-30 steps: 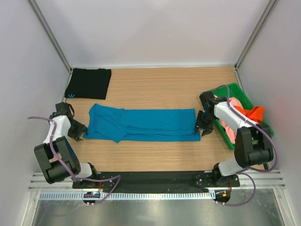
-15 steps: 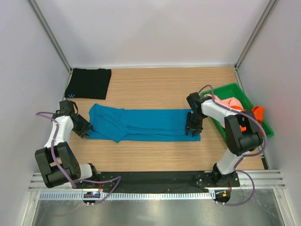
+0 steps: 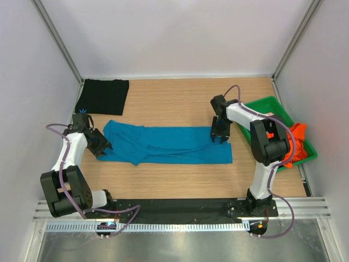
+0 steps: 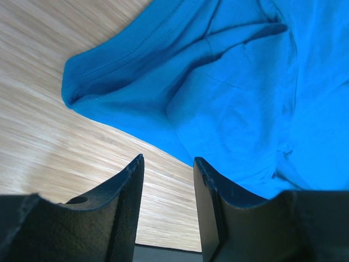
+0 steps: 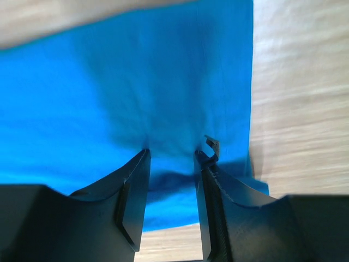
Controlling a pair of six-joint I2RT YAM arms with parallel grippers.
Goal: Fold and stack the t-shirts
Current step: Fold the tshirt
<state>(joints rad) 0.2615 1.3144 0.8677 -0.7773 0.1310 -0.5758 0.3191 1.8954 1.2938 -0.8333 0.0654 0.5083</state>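
Teal-blue t-shirt [image 3: 169, 144]. Laid flat mid-table [image 3: 180, 103] as a long narrow band running left to right. Creased and bunched at the left end, square and smooth at the right end.

Black t-shirt [image 3: 102, 96]. Folded into a rectangle in the far left corner, small light-blue mark at its near edge, well apart from the teal band.

Green tray [image 3: 262, 102]. Set at the right side of the table. Holds the orange t-shirt [image 3: 299, 134], crumpled and spilling over the right rim.

Left gripper [image 4: 168, 161]. Jaws apart, nothing clamped, poised just beside the band's left end.

Right gripper [image 5: 172, 153]. Jaws apart, nothing clamped, positioned over the band's right end.
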